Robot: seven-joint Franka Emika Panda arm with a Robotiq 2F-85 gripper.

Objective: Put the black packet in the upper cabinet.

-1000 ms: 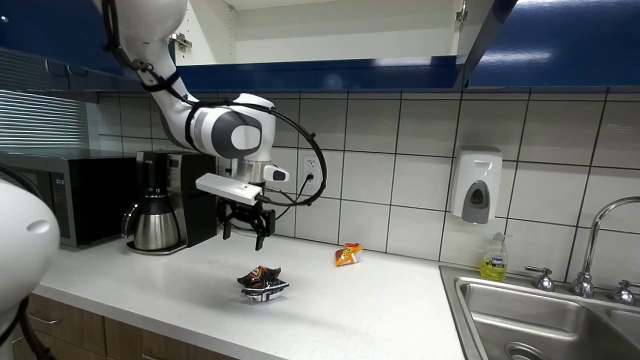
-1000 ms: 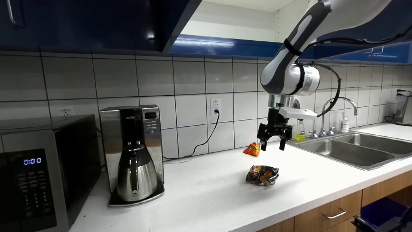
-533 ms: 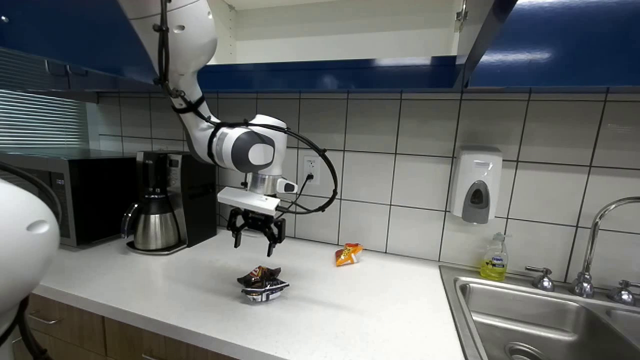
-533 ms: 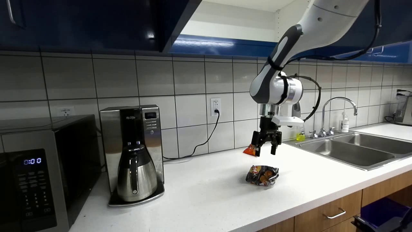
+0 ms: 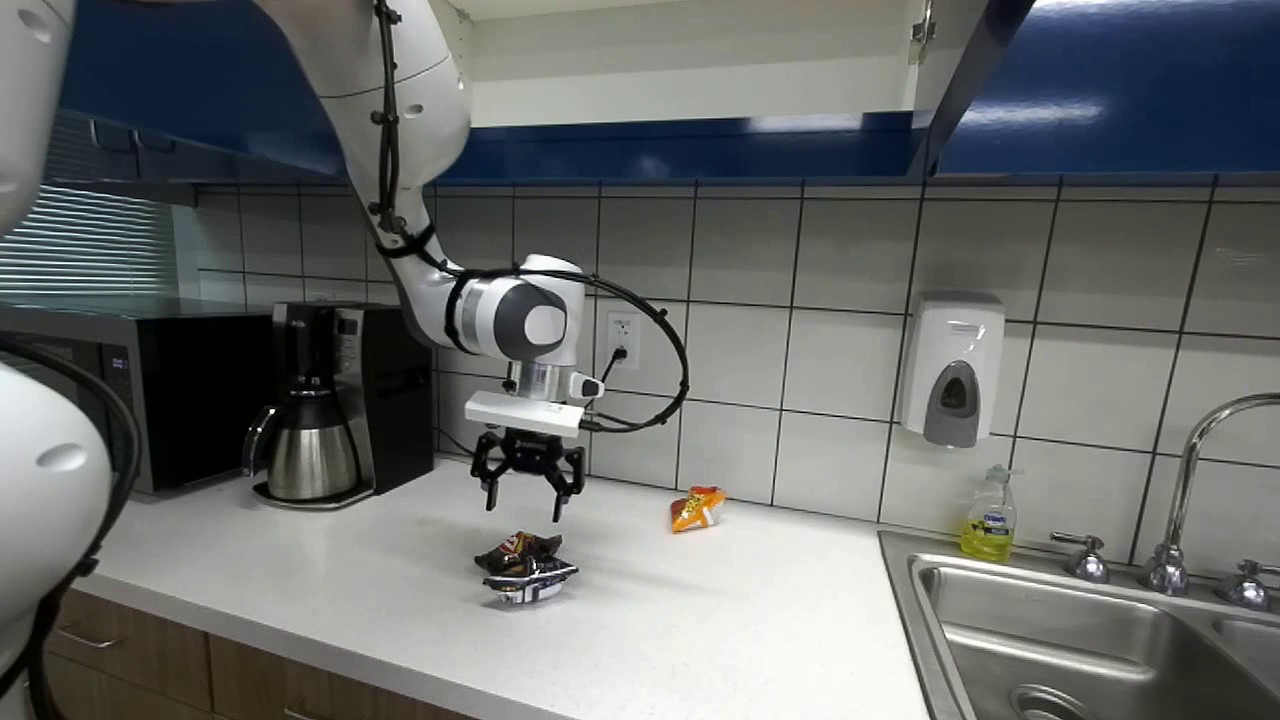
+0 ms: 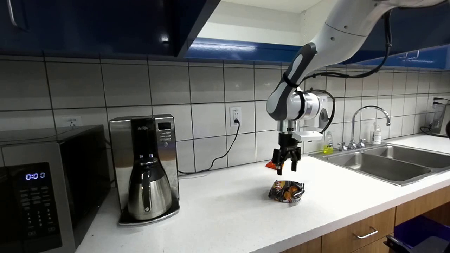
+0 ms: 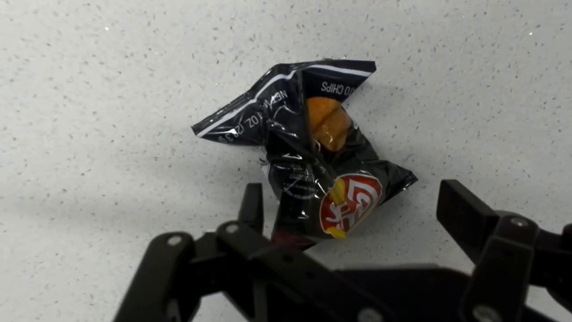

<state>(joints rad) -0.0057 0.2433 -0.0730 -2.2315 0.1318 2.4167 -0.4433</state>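
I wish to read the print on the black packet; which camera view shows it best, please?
The wrist view: the black packet appears large, seen from above, with its red logo and some lettering readable. Both exterior views show it small on the counter, its fine lettering unreadable.

Dark-grouted white wall tiles (image 5: 740,355) back a speckled white countertop (image 6: 218,218); wood-grain drawers (image 5: 160,650) sit beneath, and what look like window blinds (image 5: 85,245) hang past the tiles.

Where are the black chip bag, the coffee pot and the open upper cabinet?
Black chip bag (image 7: 299,156), in the wrist view: middle of its crumpled wrapper.
Coffee pot (image 5: 312,462), in an exterior view: steel side of its body.
Upper cabinet (image 5: 690,95), in an exterior view: its white inner back wall.
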